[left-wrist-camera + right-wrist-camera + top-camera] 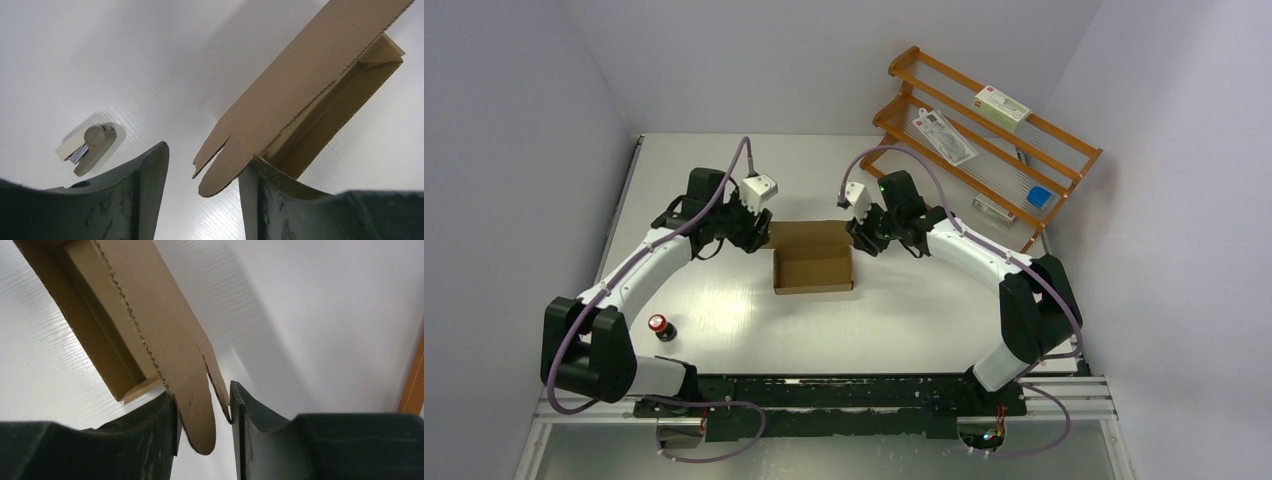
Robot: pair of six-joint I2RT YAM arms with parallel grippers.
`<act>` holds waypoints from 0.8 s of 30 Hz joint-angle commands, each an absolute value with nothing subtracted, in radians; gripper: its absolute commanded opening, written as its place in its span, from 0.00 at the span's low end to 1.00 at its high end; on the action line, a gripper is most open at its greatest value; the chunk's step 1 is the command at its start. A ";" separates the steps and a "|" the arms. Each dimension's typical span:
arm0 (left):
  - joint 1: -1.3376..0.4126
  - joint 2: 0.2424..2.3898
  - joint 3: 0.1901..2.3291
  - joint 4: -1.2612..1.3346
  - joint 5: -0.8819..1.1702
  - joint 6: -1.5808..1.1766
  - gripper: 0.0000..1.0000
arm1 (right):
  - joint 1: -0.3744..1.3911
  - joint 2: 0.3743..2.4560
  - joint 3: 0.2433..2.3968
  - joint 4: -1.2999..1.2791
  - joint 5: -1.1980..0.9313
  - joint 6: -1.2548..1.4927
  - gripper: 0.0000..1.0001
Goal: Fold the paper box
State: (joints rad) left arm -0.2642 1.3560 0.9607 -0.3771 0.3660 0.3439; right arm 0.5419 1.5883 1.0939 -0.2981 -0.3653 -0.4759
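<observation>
An orange rack at the far right of the white table holds white packages and a small blue item. The paper box sits at the centre, tray open, lid laid back on the far side. The left gripper stands open around the lid's left tab. The right gripper touches the right tab on both sides; whether it clamps, I cannot tell.

Overhead, the left claw and right claw hide the paper box's far flap ends. At two o'clock, the rack's package print is unreadable.
</observation>
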 commanded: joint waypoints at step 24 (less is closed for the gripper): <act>-0.240 1.384 0.936 -0.354 0.525 0.393 0.30 | 0.529 1.568 1.099 -0.281 -0.414 -0.500 0.00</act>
